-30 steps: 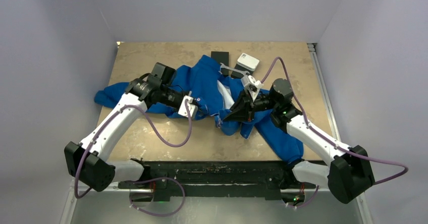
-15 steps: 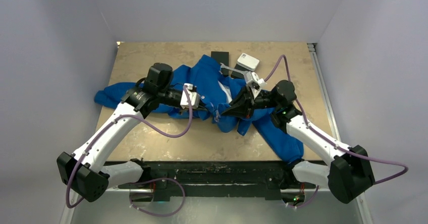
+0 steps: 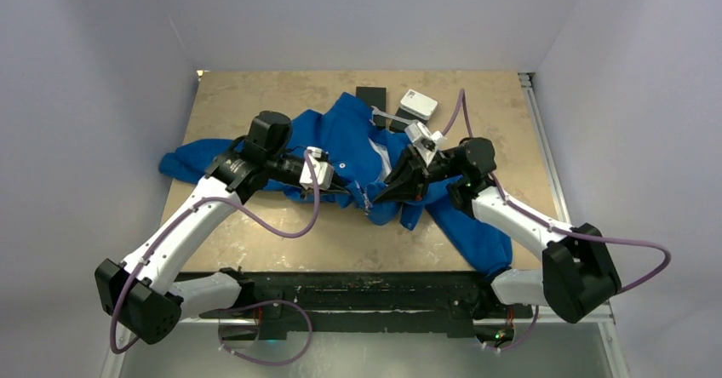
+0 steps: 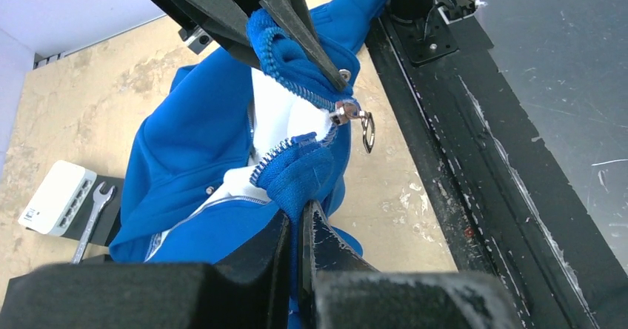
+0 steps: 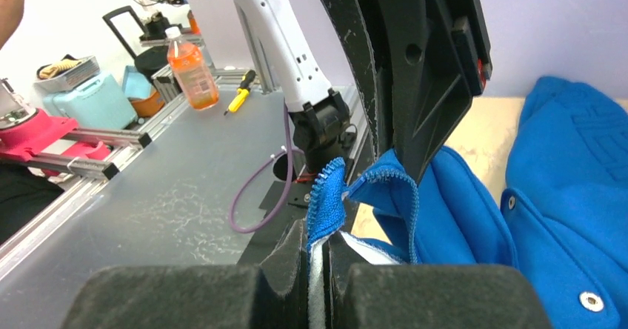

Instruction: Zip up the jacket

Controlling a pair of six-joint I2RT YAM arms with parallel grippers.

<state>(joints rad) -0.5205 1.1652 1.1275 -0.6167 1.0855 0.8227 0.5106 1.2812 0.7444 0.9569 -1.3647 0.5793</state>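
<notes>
My left claw (image 4: 300, 221) is clenched on one zipper edge of the jacket (image 3: 339, 131). My right claw (image 5: 318, 247) pinches the other edge, with the teeth showing just above its fingers. The jacket lies crumpled in the middle of the table (image 3: 255, 88), one sleeve stretched left and the other running partly hidden under my right arm. From above, both sets of fingertips are lost in blue folds. The slider (image 4: 345, 112) hangs between the two edges with its ring pull; I cannot tell whether both rows enter it. An embossed mark (image 5: 603, 140) on the jacket is unreadable, and so is the label on the bottle (image 5: 189, 66).
</notes>
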